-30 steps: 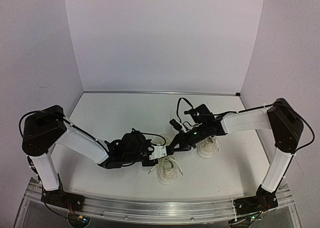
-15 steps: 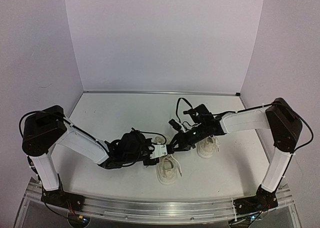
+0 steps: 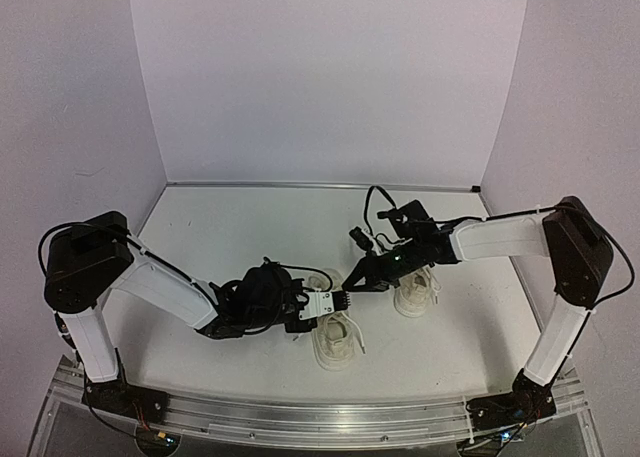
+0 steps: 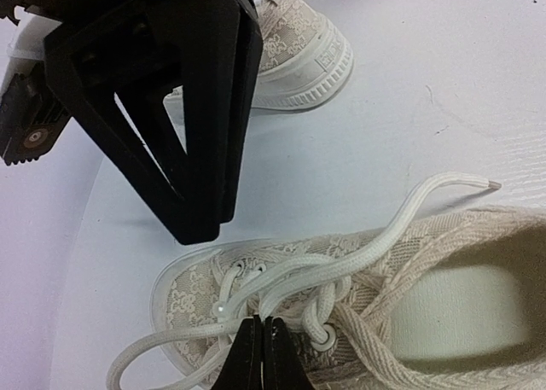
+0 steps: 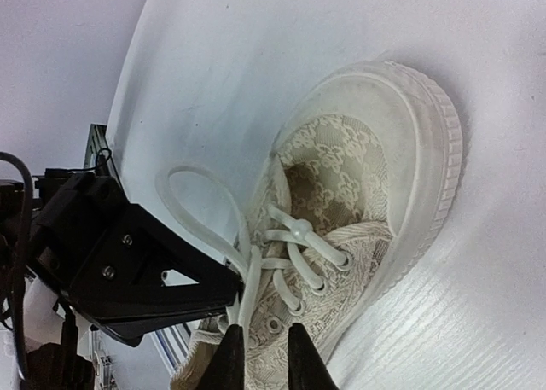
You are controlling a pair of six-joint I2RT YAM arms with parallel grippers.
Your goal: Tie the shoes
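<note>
While my left gripper (image 4: 262,330) is pinched closed at the thin white laces (image 4: 337,269) of the cream patterned canvas sneaker (image 3: 335,342) on the white table (image 3: 230,247), my right gripper (image 5: 260,343) hangs narrowly parted above it, twin sneaker (image 3: 415,297) beside.
</note>
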